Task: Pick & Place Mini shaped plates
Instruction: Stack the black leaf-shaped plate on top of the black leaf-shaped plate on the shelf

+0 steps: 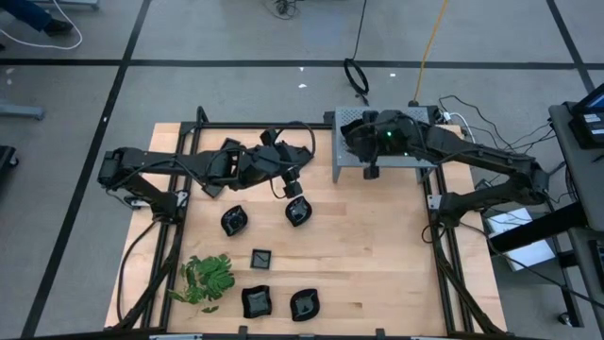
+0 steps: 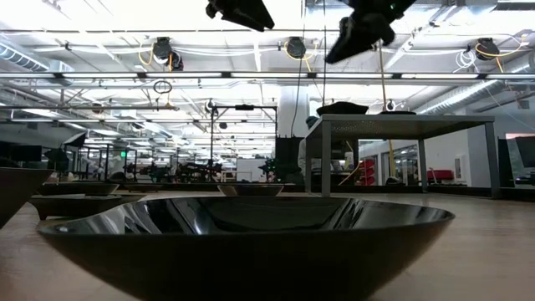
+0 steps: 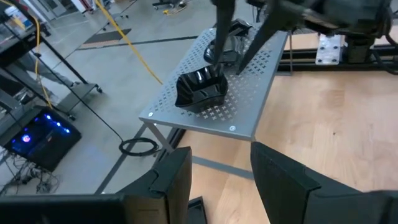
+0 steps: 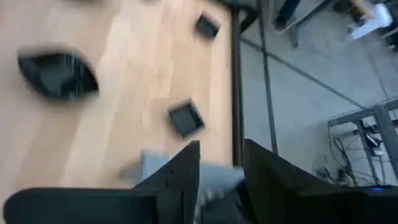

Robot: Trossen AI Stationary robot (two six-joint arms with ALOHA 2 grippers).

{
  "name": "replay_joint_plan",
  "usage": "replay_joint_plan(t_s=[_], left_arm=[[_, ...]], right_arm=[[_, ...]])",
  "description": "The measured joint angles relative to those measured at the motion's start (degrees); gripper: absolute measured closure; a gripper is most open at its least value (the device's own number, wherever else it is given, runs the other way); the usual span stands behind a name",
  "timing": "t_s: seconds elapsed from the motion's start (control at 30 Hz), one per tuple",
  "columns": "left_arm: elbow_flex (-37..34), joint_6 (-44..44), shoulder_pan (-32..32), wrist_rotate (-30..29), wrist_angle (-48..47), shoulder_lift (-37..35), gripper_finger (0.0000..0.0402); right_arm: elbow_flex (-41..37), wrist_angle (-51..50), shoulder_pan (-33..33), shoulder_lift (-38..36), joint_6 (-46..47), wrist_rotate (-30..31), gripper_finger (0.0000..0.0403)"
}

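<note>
Right gripper (image 1: 371,171) sits upper centre-right of the high view, over the front edge of the grey perforated metal box (image 1: 345,151); in its own wrist view the fingers (image 4: 186,167) stand apart with a moderate gap and nothing between them. The left wrist view shows several glossy black plates resting on the perforated top, upper centre of that frame, with the right arm's dark fingers just above and behind them; contact can't be told, it looks free of the plates. Left gripper (image 1: 283,186) is centre-left of the high view above the wooden table (image 1: 377,255), fingers (image 3: 281,180) part open, holding nothing, pointing toward the box. Remaining mini shaped plates lie on the wood: rounded plate (image 1: 234,221) and second rounded plate (image 1: 298,212) just below the left gripper, small square plate (image 1: 260,258) lower centre, two larger plates (image 1: 257,301) and (image 1: 304,304) near the bottom edge. Green leafy sprig (image 1: 208,278) lower left, near the square plate. In the low view a big black dish (image 2: 242,242) fills the bottom foreground, both arms only showing at the top edge.
</note>
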Motion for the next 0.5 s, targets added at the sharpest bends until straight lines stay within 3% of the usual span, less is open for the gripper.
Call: replay_joint_plan(t_s=[0.17,0.4,0.5], left_arm=[[0.00,-2.25,0.03,-1.52,-0.02,0.00,0.0231],[0.00,-4.76,-0.14,-2.24,0.02,-0.02,0.0231],[-0.09,-6.15,-0.42,-2.24,-0.03,-0.88,0.0231]], right_arm=[[-3.73,10.35,3.34,0.05,5.92,-0.09,0.0295],[-15.03,29.24,7.41,0.04,5.84,-0.21,0.0297],[-19.84,33.39,8.19,0.04,6.05,-4.11,0.0298]])
